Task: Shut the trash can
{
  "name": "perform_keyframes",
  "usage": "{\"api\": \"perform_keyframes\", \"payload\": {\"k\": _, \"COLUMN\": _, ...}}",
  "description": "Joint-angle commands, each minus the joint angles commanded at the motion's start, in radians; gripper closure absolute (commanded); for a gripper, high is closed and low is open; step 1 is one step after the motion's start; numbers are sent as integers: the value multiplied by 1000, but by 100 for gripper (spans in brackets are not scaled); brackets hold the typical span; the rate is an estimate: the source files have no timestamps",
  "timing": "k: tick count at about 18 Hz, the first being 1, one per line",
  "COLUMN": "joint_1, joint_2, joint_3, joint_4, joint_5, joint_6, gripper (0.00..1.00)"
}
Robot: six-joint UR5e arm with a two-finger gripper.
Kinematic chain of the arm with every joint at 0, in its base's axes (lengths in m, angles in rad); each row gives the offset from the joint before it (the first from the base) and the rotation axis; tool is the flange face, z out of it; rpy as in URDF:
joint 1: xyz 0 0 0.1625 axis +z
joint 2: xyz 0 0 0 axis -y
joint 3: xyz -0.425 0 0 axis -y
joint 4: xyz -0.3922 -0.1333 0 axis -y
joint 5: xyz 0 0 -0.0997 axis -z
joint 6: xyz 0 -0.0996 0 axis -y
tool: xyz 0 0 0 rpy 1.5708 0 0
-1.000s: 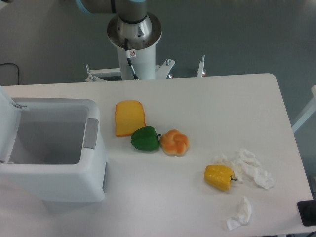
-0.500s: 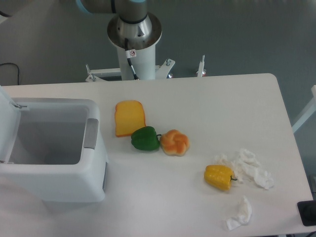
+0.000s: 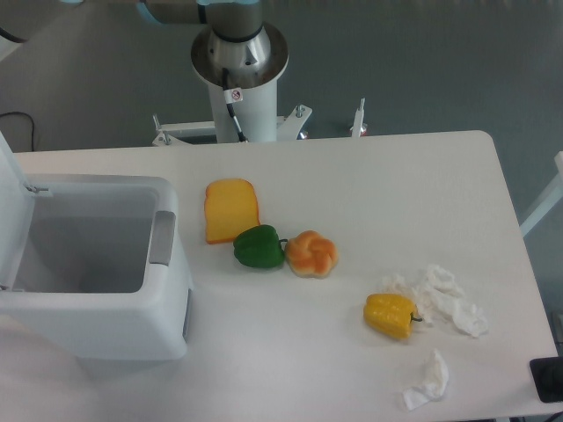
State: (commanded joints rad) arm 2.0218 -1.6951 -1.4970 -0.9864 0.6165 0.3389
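The trash can (image 3: 106, 325) is a large white boxy bin at the left of the table. It stands open, and its inside looks empty. Its white lid (image 3: 10, 189) is swung up at the far left edge of the view, partly cut off. A grey latch strip (image 3: 163, 237) runs along the can's right rim. Only the arm's base column (image 3: 239, 70) and a bit of an upper link show at the top. The gripper is out of view.
On the table (image 3: 378, 185) lie a yellow bread slice (image 3: 230, 209), a green pepper (image 3: 259, 247), an orange bun (image 3: 312, 253), a yellow pepper (image 3: 391, 315) and crumpled white tissues (image 3: 444, 299), (image 3: 428, 380). A black object (image 3: 547, 380) sits at the lower right edge.
The arm's link at the top left has shifted slightly. The trash can's lid has swung slightly toward closing; the can and the food items have not visibly moved.
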Motion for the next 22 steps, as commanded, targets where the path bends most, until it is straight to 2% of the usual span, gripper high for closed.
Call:
{"api": "perform_keyframes", "payload": {"k": 2, "joint_1": 8, "joint_2": 3, "joint_3": -8, "joint_4": 0, "joint_5": 37, "joint_6": 9, "gripper": 0}}
{"api": "perform_keyframes", "payload": {"k": 11, "joint_1": 109, "joint_2": 15, "joint_3": -8, "joint_4": -2, "joint_5": 68, "joint_6": 12, "gripper": 0}}
{"api": "perform_keyframes", "payload": {"k": 16, "joint_1": 115, "joint_2": 31, "joint_3": -48, "joint_4": -3, "joint_5": 152, "joint_6": 81, "gripper": 0}}
{"api": "perform_keyframes", "payload": {"k": 22, "joint_1": 133, "joint_2": 34, "joint_3": -69, "joint_4": -3, "joint_5": 161, "joint_6": 94, "gripper": 0}}
